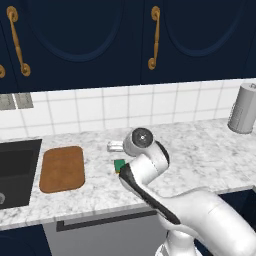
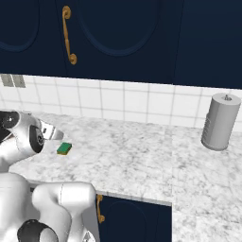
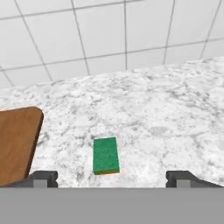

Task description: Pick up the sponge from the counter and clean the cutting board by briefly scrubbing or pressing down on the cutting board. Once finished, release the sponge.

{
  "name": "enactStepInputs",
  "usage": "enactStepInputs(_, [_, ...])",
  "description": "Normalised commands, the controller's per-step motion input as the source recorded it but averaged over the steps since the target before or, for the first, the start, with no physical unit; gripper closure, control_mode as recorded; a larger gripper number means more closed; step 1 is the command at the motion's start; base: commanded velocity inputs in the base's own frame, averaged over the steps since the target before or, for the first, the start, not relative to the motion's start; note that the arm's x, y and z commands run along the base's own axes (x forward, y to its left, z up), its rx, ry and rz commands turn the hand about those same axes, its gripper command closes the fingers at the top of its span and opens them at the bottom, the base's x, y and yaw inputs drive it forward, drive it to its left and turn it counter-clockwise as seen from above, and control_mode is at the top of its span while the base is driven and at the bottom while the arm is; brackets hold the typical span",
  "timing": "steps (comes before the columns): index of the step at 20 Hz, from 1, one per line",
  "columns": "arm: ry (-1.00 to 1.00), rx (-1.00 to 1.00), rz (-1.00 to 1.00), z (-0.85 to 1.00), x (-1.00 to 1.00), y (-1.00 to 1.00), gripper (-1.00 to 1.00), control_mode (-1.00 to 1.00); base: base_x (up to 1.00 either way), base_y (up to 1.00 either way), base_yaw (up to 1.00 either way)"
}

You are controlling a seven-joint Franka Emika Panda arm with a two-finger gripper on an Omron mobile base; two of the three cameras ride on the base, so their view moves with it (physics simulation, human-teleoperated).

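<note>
**Lying free on the tabletop, the sponge is framed by a spread hand**

Resting flat on the marble tabletop (image 1: 200, 155), the sponge (image 3: 106, 155) is seen in the hand view as a small green block with a thin yellow-orange layer along its near edge. It is found between the two dark fingertips (image 3: 43, 178), which are set far apart at the bottom of that view, so the hand (image 3: 117, 179) is spread wide and nothing is pinched. No contact between the fingertips and the sponge can be made out; bare marble is visible on both sides of the block.

The cutting board (image 1: 62, 168) is laid flat around the middle depth of the tabletop, just beside the dark sink basin (image 1: 17, 172) at the tabletop's left end. The sponge (image 1: 119, 164) is placed to the right of the board, apart from it, with a strip of bare marble between them. In the left base view it is partly hidden behind the white arm's wrist (image 1: 142, 150).

From the right base view the sponge (image 2: 64, 149) is seen just beside the arm's wrist, towards the middle depth of the tabletop. A grey cylindrical canister (image 2: 220, 122) is stood upright near the back edge, well apart from the sponge, against the white tiled wall (image 2: 142, 101). Dark blue cupboards with brass handles (image 1: 154, 37) are hung above.
</note>
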Motion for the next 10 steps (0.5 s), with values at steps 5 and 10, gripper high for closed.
enactStepInputs(5, [-0.55, 0.33, 0.01, 1.00, -1.00, -0.98, -1.00, -1.00, 0.00, 0.00, 0.00])
enactStepInputs(10, [-0.31, 0.48, 0.00, 0.97, -0.89, -1.00, -1.00, -1.00, 0.00, 0.00, 0.00])
